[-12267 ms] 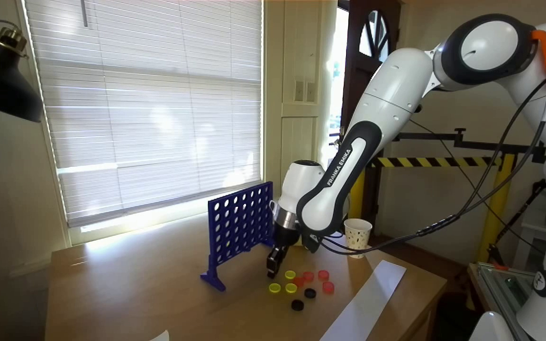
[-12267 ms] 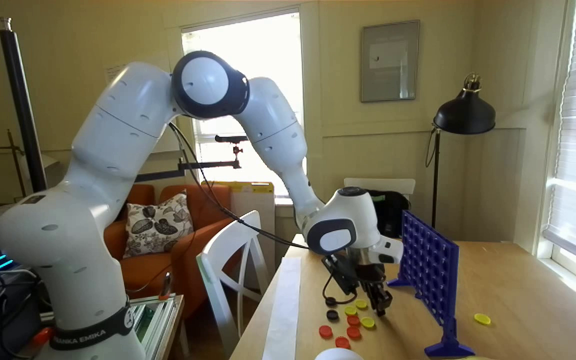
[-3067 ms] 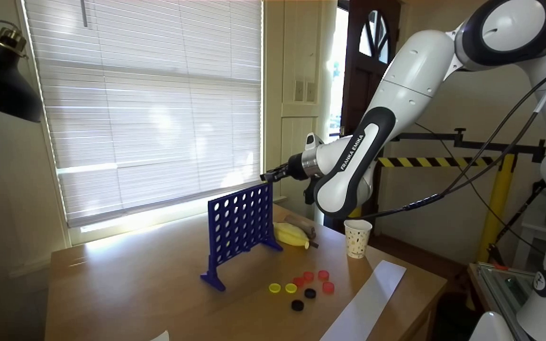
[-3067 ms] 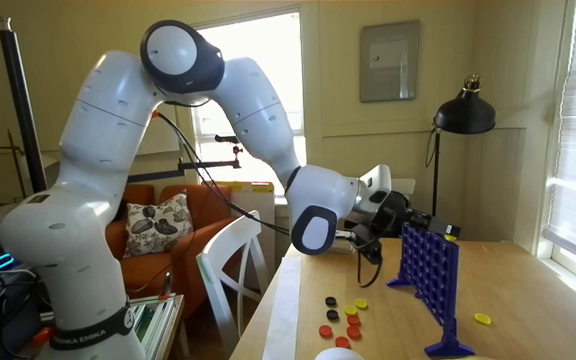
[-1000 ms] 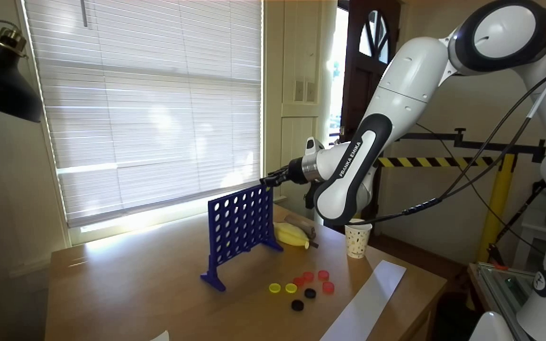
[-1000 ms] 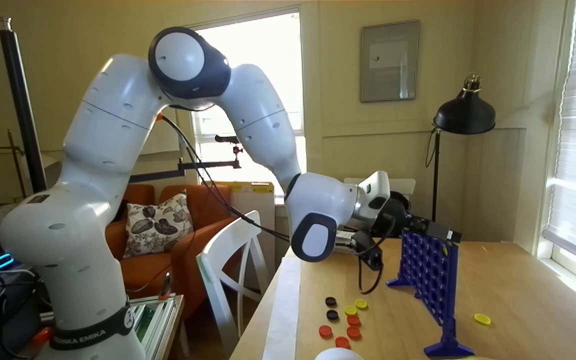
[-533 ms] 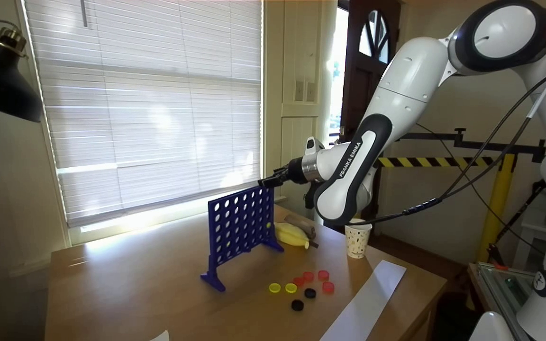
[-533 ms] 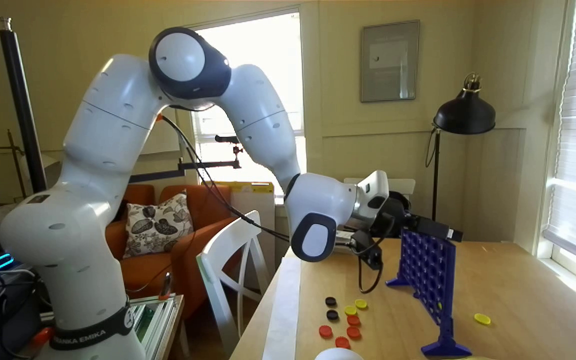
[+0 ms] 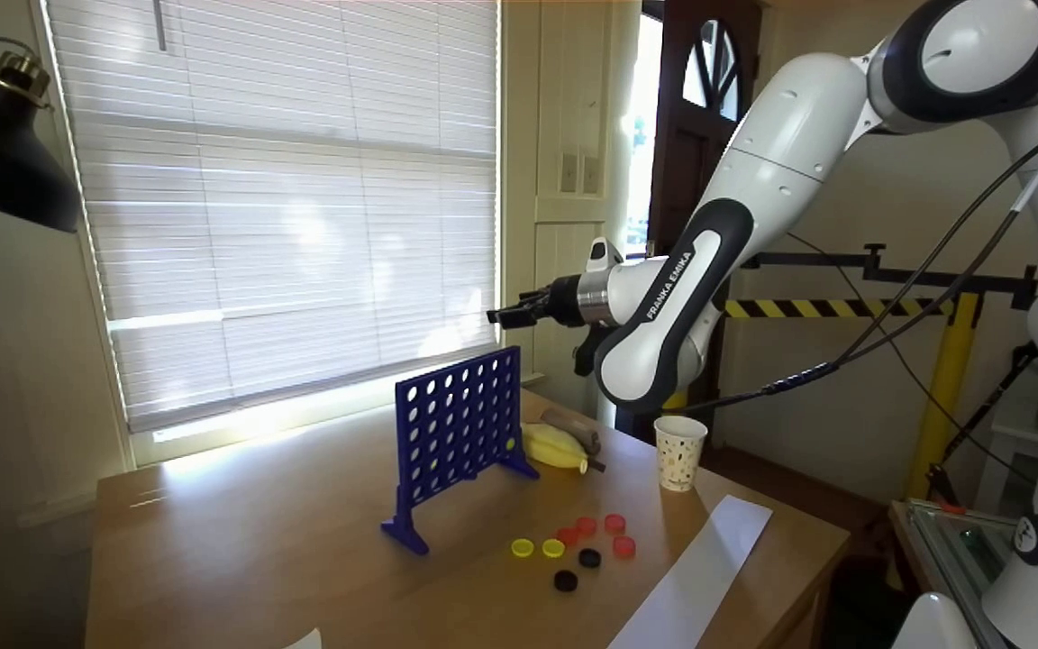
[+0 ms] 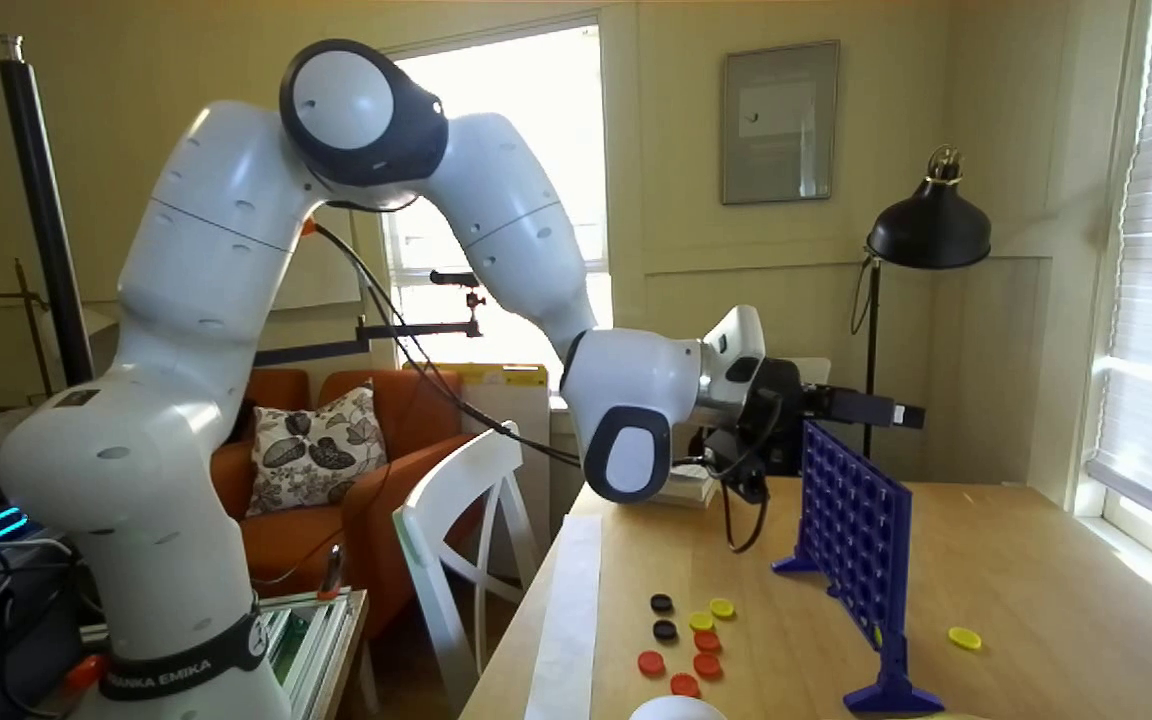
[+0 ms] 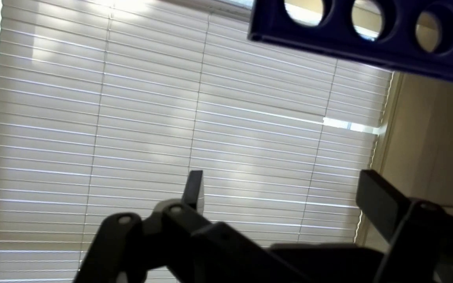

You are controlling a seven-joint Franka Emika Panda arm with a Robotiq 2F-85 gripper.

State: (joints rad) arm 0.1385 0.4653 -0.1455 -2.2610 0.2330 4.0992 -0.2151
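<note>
My gripper point(image 11: 279, 188) is open, its black fingers point(image 11: 380, 200) wide apart with only window blinds showing between them. In both exterior views the gripper point(image 9: 508, 316) hangs above the end of the upright blue rack point(image 9: 456, 415), apart from it. The rack's holed top point(image 11: 336, 41) shows in the wrist view. A yellow disc point(image 9: 510, 444) sits low in the rack's end column nearest the gripper. On the table lie yellow discs point(image 9: 553, 548), several red discs point(image 9: 624, 547) and black discs point(image 9: 589, 559). Another yellow disc point(image 10: 964, 638) lies beyond the rack.
A speckled paper cup point(image 9: 680, 455) stands near the table edge, beside a white paper strip point(image 9: 695, 577). A yellow banana-like object point(image 9: 553, 446) lies behind the rack's end foot. A black lamp point(image 10: 929, 225) and a white chair point(image 10: 446, 510) stand round the table.
A yellow disc, picked from the table and held over the rack earlier, has dropped into its end column. My gripper has opened and risen off the rack, which has shifted slightly.
</note>
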